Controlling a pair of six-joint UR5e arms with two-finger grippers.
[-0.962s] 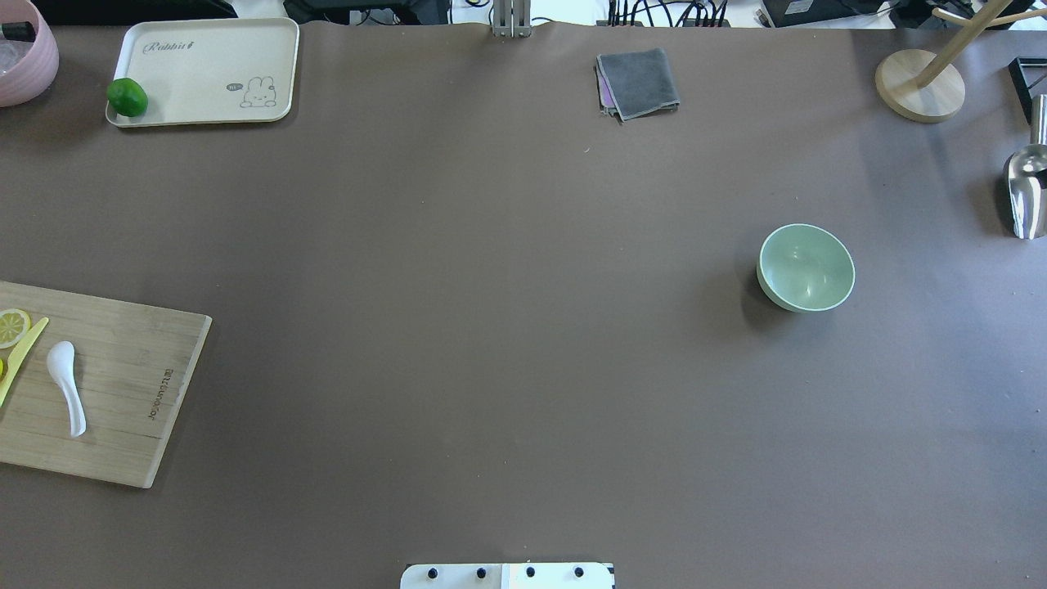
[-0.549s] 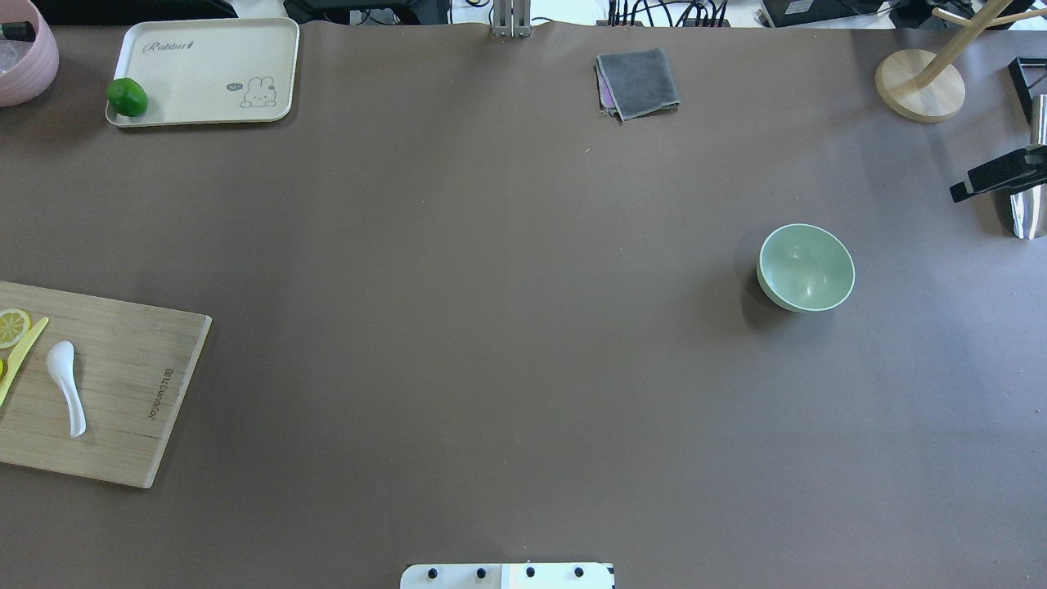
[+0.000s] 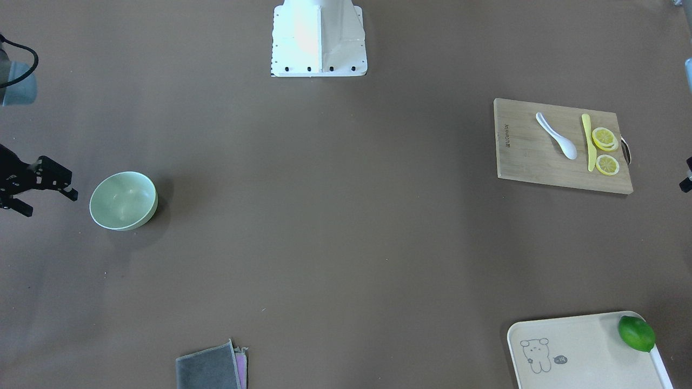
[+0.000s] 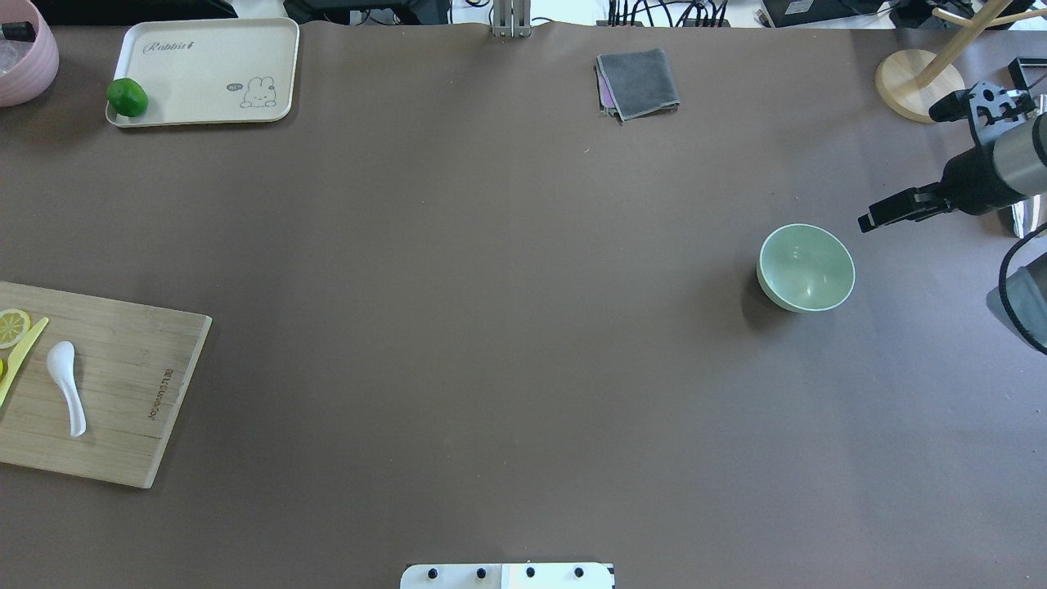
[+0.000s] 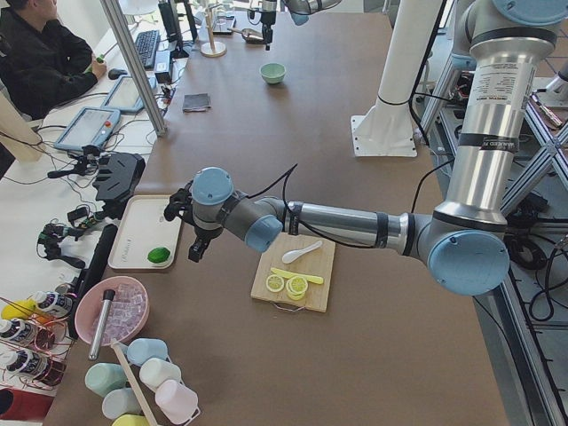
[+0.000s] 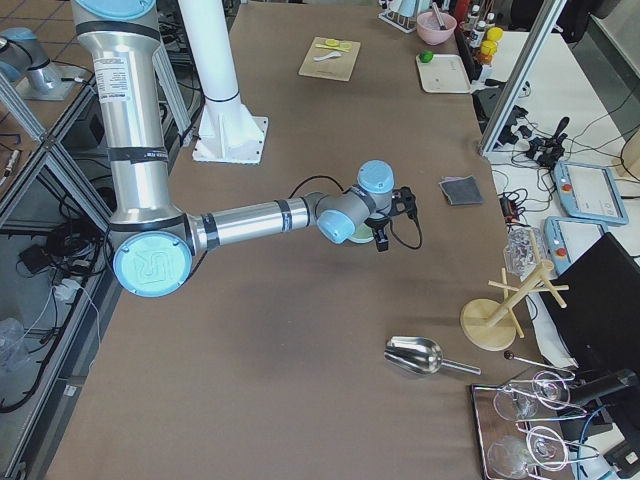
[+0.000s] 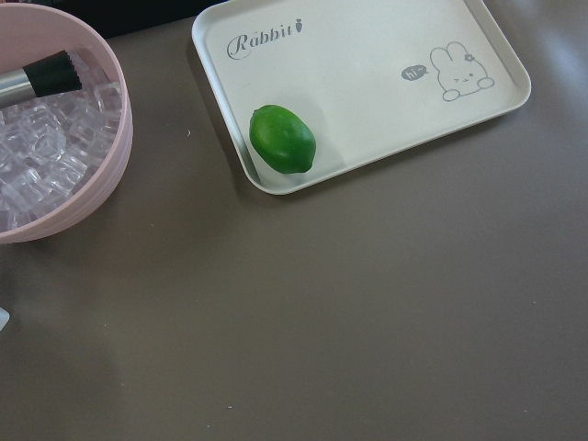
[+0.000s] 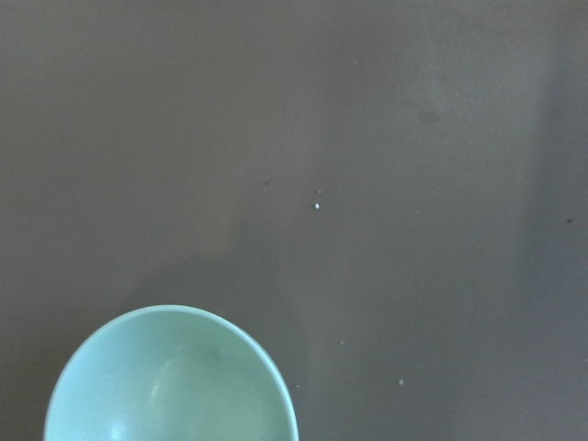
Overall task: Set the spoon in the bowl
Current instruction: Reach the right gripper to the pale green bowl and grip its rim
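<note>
The white spoon (image 4: 65, 384) lies on the wooden board (image 4: 123, 409) at the table's left edge, beside a yellow knife (image 4: 20, 356); it also shows in the front view (image 3: 557, 135). The mint-green bowl (image 4: 806, 268) stands empty on the right side of the table. My right gripper (image 3: 50, 203) hovers just beside the bowl, open and empty; its wrist view shows the bowl's rim (image 8: 170, 381) below. My left gripper (image 5: 195, 248) hangs above the table between tray and board, apart from the spoon. It is open.
Lemon slices (image 4: 12, 325) lie on the board. A cream tray (image 4: 204, 74) with a lime (image 4: 127, 96) and a pink bowl of ice (image 7: 55, 156) are far left. A grey cloth (image 4: 638, 82), a wooden stand (image 4: 920, 82) and a metal scoop (image 6: 415, 355) are at the back right.
My right arm has come in from the right edge and moved toward the bowl, now covering the metal scoop. Spoon and bowl have not moved.
</note>
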